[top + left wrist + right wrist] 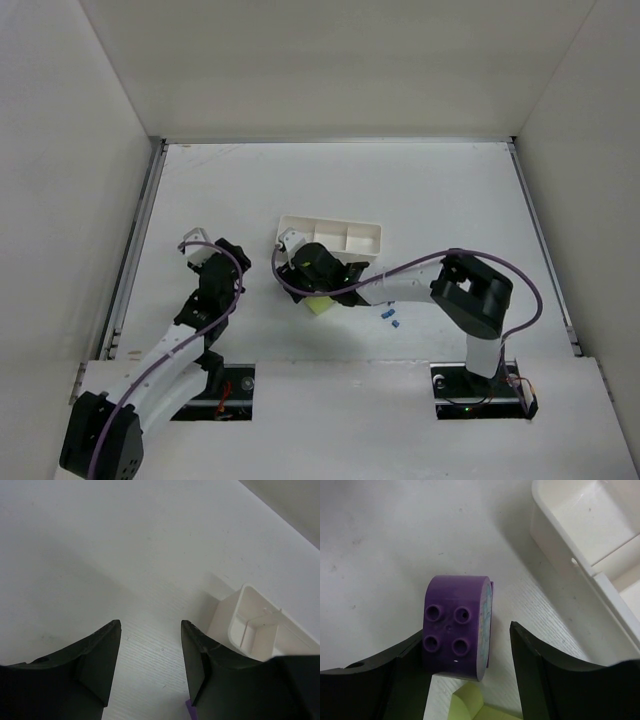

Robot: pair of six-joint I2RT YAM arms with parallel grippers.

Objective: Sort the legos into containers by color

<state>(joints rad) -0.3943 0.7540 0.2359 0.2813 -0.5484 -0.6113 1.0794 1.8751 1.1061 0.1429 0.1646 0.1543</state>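
- The top view looked steeply down from above and behind the bases, from far off. It took in the whole table (400,190), its 3 white walls (60,150), the left arm (180,340) and the right arm (420,285).
- The left wrist view sat low and close behind the left gripper (151,625). It faced forward and down over bare tabletop, with 1 corner of the tray (240,620) at right.
- The right wrist view looked down past the right gripper (466,629). It was very near a purple brick (455,615) and a yellow-green brick (470,705), with the tray's wall at upper right.
- All 3 views shared the tray.
- The top and right wrist views shared the yellow-green brick.
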